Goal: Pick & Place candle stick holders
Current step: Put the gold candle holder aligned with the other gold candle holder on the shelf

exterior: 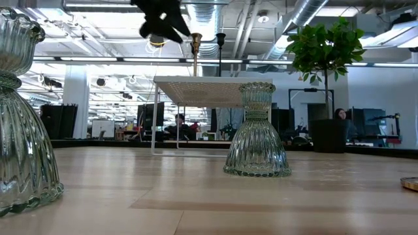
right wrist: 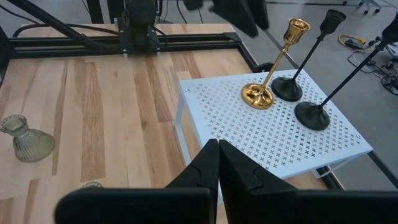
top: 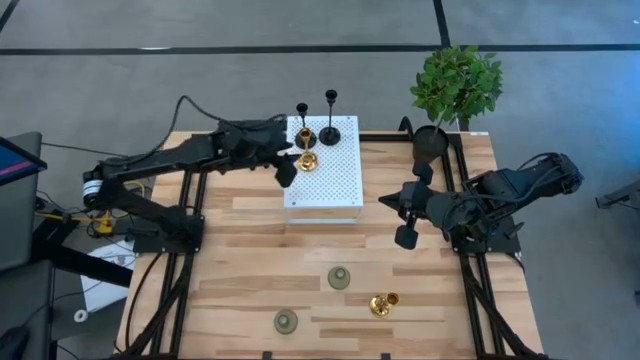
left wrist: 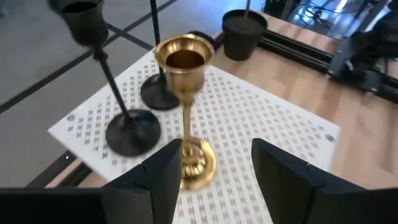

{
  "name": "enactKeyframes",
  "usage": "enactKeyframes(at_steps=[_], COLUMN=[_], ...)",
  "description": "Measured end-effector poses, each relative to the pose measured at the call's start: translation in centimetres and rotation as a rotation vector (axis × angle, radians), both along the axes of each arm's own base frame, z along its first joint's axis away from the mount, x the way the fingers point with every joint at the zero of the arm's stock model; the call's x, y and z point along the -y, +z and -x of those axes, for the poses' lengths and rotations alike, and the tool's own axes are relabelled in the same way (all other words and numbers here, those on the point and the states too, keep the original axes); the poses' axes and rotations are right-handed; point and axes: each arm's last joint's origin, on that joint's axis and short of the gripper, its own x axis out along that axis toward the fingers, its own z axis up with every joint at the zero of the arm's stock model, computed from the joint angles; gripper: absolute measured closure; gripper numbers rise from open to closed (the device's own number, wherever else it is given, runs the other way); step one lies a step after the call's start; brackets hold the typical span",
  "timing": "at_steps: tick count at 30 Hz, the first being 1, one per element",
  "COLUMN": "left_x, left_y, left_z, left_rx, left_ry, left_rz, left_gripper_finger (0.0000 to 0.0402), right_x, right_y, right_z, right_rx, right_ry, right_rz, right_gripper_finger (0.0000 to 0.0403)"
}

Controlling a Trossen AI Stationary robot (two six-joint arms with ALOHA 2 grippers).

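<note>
A white perforated platform (top: 335,185) stands at the table's far middle. On it stand two black thin-stemmed holders (top: 303,135) (top: 330,130) and one gold holder (top: 307,160), each upright on its round base. My left gripper (top: 290,162) is open, just left of the gold holder. In the left wrist view its fingers (left wrist: 165,177) stand on either side of the gold stem (left wrist: 185,127). A second gold holder (top: 383,303) stands upright on the table, near right. Two grey-green holders (top: 339,278) (top: 286,321) stand on the near table. My right gripper (top: 392,205) is shut and empty, right of the platform.
A black plant pot (top: 430,140) with a green plant (top: 458,82) stands at the table's far right corner, close to the platform. The arms' black frames run along both table sides. Bare wood lies between the platform and the near holders.
</note>
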Motion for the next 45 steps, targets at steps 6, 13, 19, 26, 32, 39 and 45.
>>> enactKeyframes(at_steps=[6, 13, 19, 26, 32, 39, 45], left_x=[2.3, 5.3, 7.3, 8.6, 9.2, 9.3, 9.3], left_y=[0.8, -0.4, -1.8, -1.9, -1.3, -1.2, -1.1], left_z=[2.8, 3.9, 3.5, 2.9, 2.7, 2.7, 2.7], left_rx=[0.029, 0.044, -0.005, 0.023, 0.091, 0.104, 0.103], left_ry=[-0.123, -0.332, -0.423, -0.423, -0.456, -0.463, -0.471], left_rz=[0.082, 0.186, 0.185, 0.044, -0.003, -0.006, -0.026], left_gripper_finger=[0.0221, 0.0267, 0.034, 0.0396, 0.0396, 0.0396, 0.0396], right_x=[-0.1, -0.8, -2.0, -4.2, -6.8, -10.6, -13.9], right_y=[-0.2, -1.0, -2.1, -2.8, -2.7, -5.6, -9.0], right_z=[0.2, 1.3, 3.5, 6.9, 7.9, 6.0, 5.6], right_rx=[-0.016, -0.091, -0.202, -0.265, -0.256, -0.422, -0.558], right_ry=[-0.002, -0.018, -0.065, -0.134, -0.075, -0.099, -0.18], right_rz=[-0.04, -0.102, -0.201, -0.361, -0.539, -0.547, -0.487], right_gripper_finger=[0.0403, 0.0403, 0.0403, 0.0403, 0.0403, 0.0403, 0.0403])
